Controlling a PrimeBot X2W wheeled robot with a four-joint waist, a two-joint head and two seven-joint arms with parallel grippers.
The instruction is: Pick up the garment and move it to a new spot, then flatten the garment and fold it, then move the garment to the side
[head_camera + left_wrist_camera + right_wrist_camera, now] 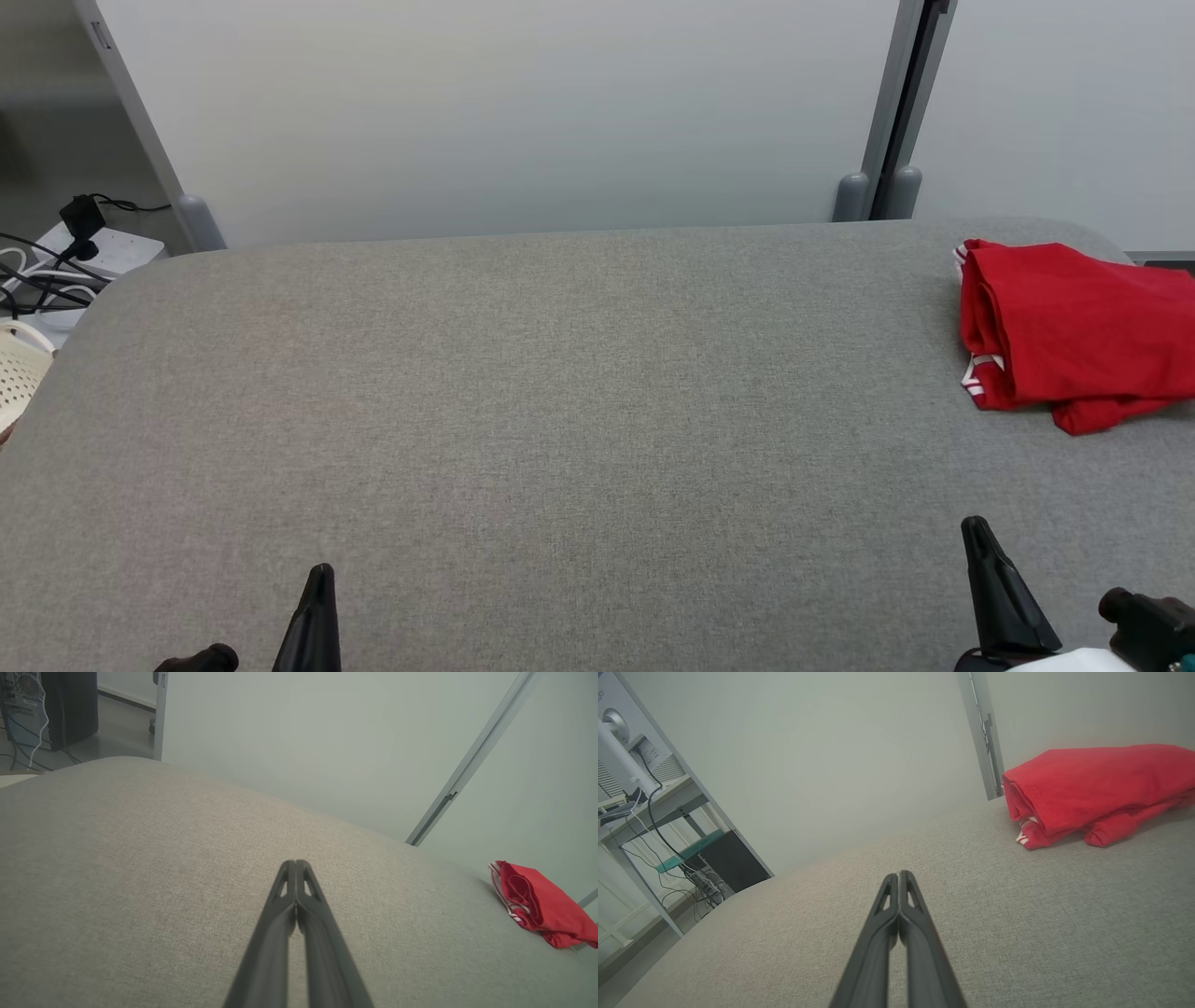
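The grey fabric-covered worktop (560, 420) stretches wide in front of pale wall panels (513, 112). A red garment (1074, 331) with white trim lies loosely folded at the worktop's far right corner. The right jaws sit by the near edge, pressed together on nothing, with the garment ahead and slightly to their right, not touching. The left jaws, also pressed together and empty, are well apart from it.

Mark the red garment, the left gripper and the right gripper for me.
red garment (1074, 322), head view, middle of its top layer.
left gripper (295, 864), left wrist view, tip where its shut jaws meet.
right gripper (899, 875), right wrist view, tip where its shut jaws meet.
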